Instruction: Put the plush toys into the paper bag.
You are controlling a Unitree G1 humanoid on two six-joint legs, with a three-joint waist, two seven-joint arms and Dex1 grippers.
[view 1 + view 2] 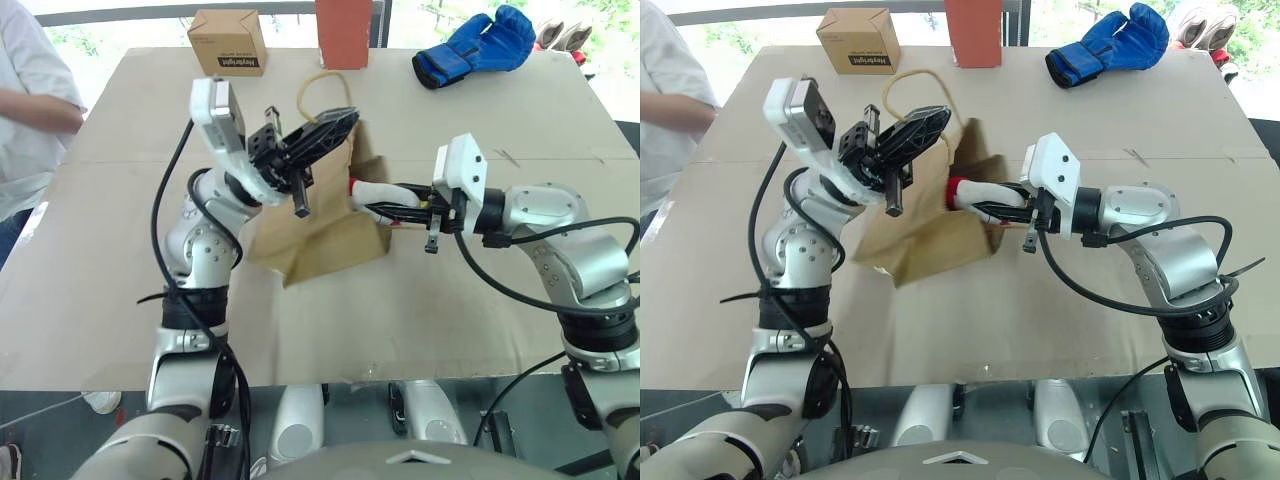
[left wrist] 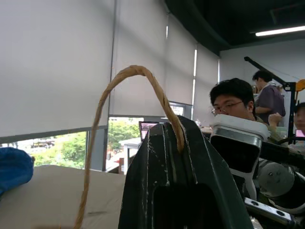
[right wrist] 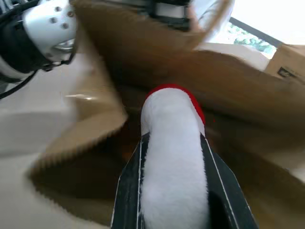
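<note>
The brown paper bag (image 1: 320,240) lies tilted on the table, its mouth facing my right arm. My left gripper (image 1: 345,118) is raised above it and shut on one looped handle (image 2: 143,76), lifting the bag's upper edge. My right gripper (image 3: 172,138) is shut on a white plush toy (image 3: 174,162) with a red top. It holds the toy level, red end (image 1: 360,187) first, right at the bag's open mouth. In the right wrist view the bag's dark inside lies just beyond the toy.
A small printed cardboard box (image 1: 228,42), a red-orange box (image 1: 343,32) and a blue boxing glove (image 1: 475,45) stand along the far edge of the table (image 1: 420,320). A person in white (image 1: 30,100) is at the left side.
</note>
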